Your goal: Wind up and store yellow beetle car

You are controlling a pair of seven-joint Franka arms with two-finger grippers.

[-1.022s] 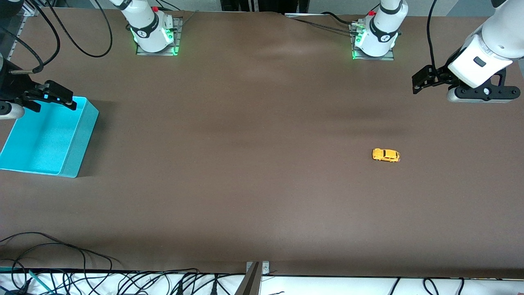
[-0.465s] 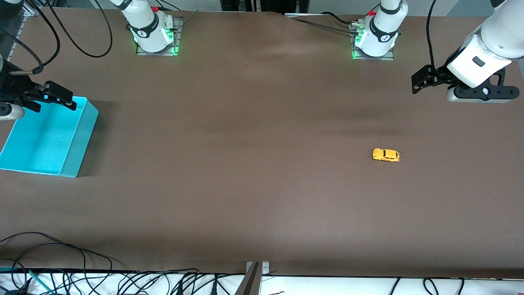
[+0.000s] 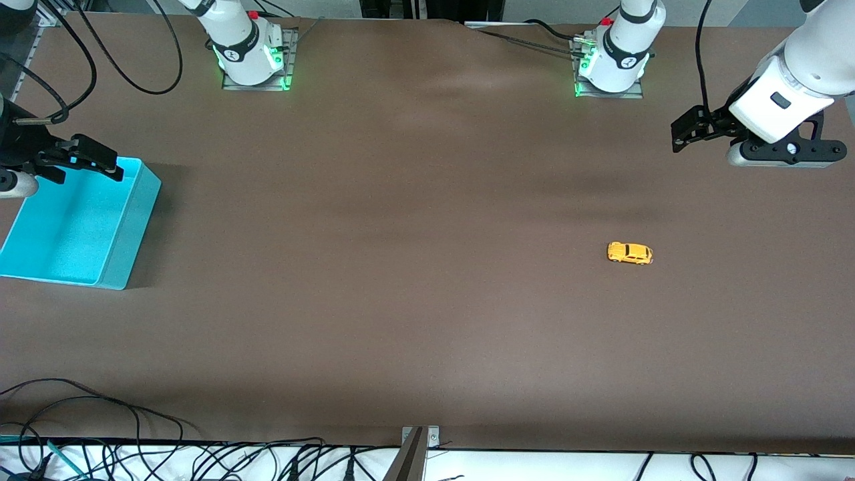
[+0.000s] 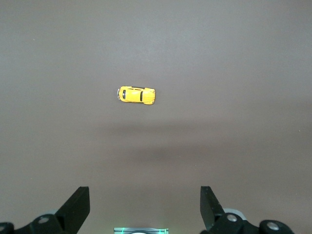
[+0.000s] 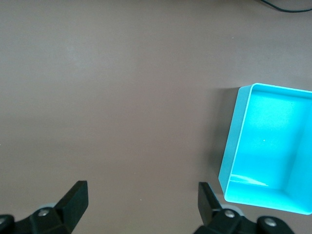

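Note:
The yellow beetle car [image 3: 629, 253] stands on its wheels on the brown table, toward the left arm's end. In the left wrist view the car [image 4: 136, 94] lies well ahead of the fingers. My left gripper [image 3: 691, 128] hangs open over bare table near that end, apart from the car, and nothing sits between its fingertips [image 4: 144, 192]. My right gripper [image 3: 90, 159] hovers open high over bare table beside the cyan bin [image 3: 67, 230]. It holds nothing, and only brown table shows between its fingers [image 5: 142, 187].
The cyan bin [image 5: 235, 141] has nothing in it and stands at the right arm's end of the table. Both arm bases [image 3: 252, 57] [image 3: 611, 63] are bolted along the table edge farthest from the front camera. Cables [image 3: 100, 427] trail over the nearest edge.
Both arms have shifted only a hair. The right gripper has crept slightly toward the table's end. The car and the bin have not moved.

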